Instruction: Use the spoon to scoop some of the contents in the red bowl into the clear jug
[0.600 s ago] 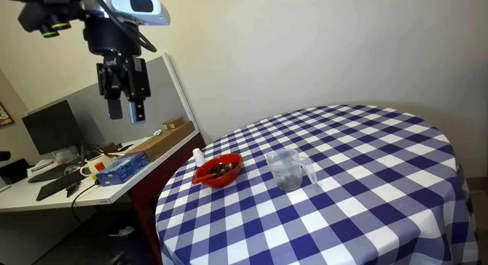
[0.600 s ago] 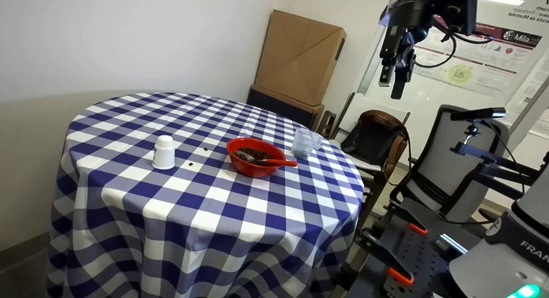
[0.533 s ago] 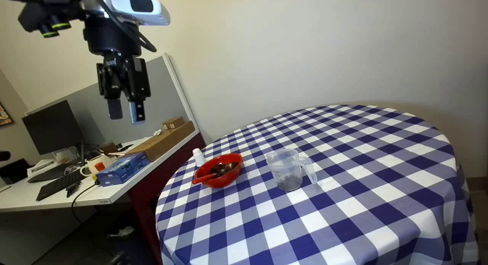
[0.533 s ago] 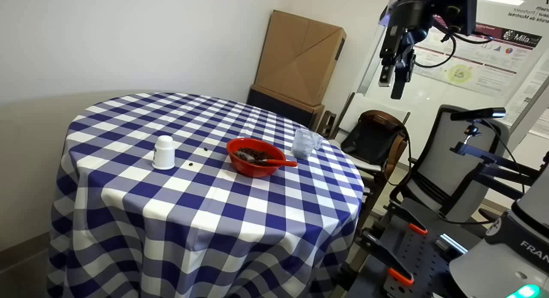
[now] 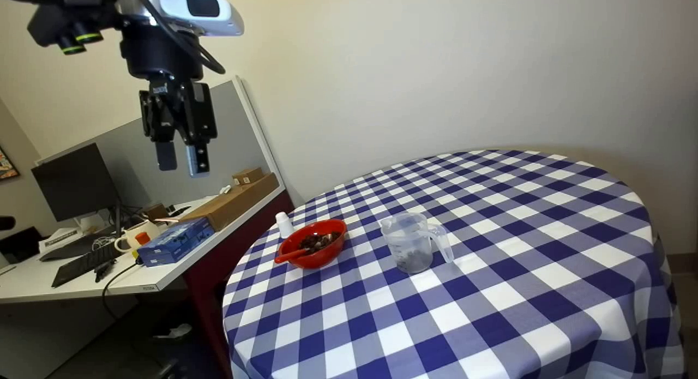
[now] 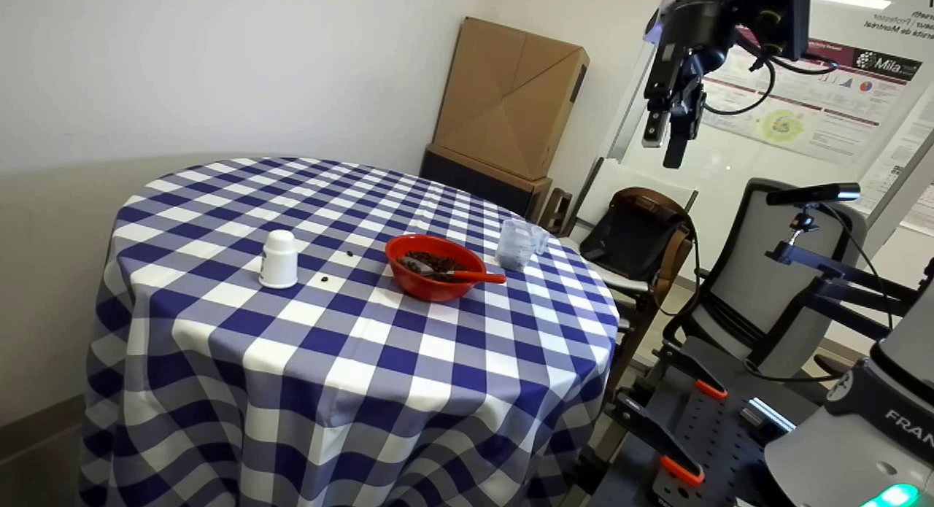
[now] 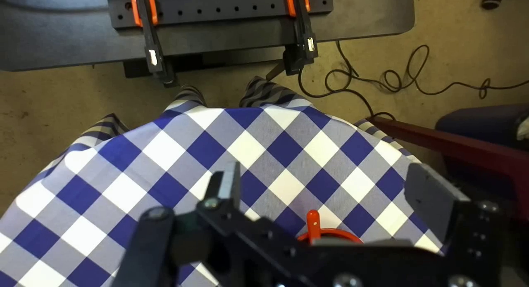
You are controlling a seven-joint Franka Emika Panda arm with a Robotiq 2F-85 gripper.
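Observation:
The red bowl (image 5: 323, 259) stands on the checked tablecloth in both exterior views (image 6: 429, 291) and holds dark brown contents (image 6: 442, 262). The spoon (image 6: 478, 276) lies in it, its red handle over the rim. In the wrist view the spoon's handle tip (image 7: 313, 221) and a bit of the bowl's rim (image 7: 341, 233) show; the rest is hidden behind the gripper. The clear jug (image 5: 404, 238) stands upright beside the bowl, also in an exterior view (image 6: 515, 244); something dark shows in its bottom. My gripper (image 7: 324, 173) is open and empty, high above the table (image 5: 182, 165) (image 6: 664, 151).
A white cup-like container (image 6: 279, 260) stands near the bowl, with small dark bits (image 6: 325, 279) on the cloth. A desk (image 5: 147, 286) with boxes and a monitor adjoins the table. Clamps (image 7: 303, 29) hold a black plate by the robot base. Chairs (image 6: 744, 273) stand behind.
The gripper has shifted only very slightly and stays open. The bowl, spoon and jug have not moved.

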